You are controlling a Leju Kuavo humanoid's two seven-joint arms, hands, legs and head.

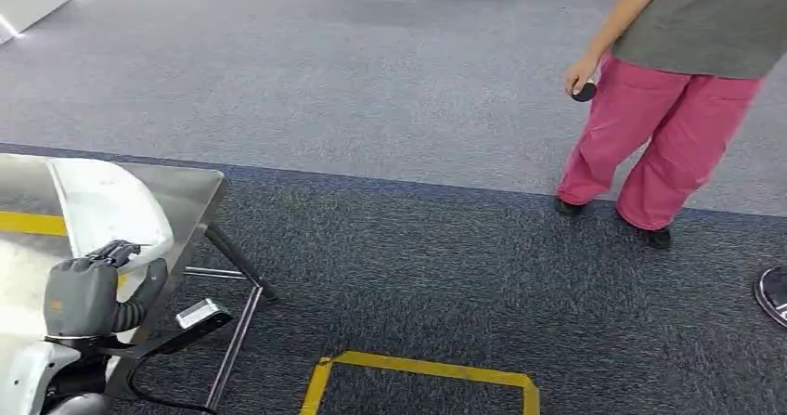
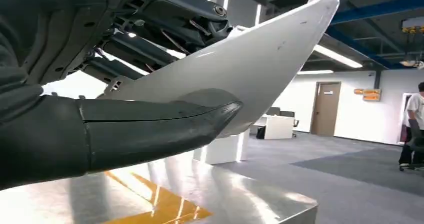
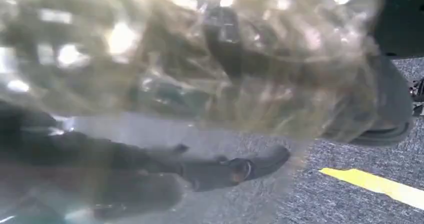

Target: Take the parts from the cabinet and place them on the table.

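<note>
Under the left hand (image 1: 82, 296) lies the steel table (image 1: 190, 192), the largest thing we log, with yellow tape across its top; grey carpet and a yellow floor marking spread beyond it. A person (image 1: 677, 81) in pink trousers stands well apart from the fingers, holding a small dark object.

Next, the white curved part (image 1: 107, 206): we see it gripped in the left hand, thumb (image 2: 150, 129) pressed along its underside, darker fingers (image 2: 165, 13) closed over its upper face. It hangs just above the table near the corner, seemingly not yet set down.

The right hand (image 3: 150, 179) shows blurred behind a crinkled clear bag (image 3: 200, 58); we judge it holds the bag, but we cannot tell its finger state with certainty.

Risk: released here, the part, reaching past the fingertips toward the table edge, could rock on its curve and slide off. The smooth steel gives little friction.
</note>
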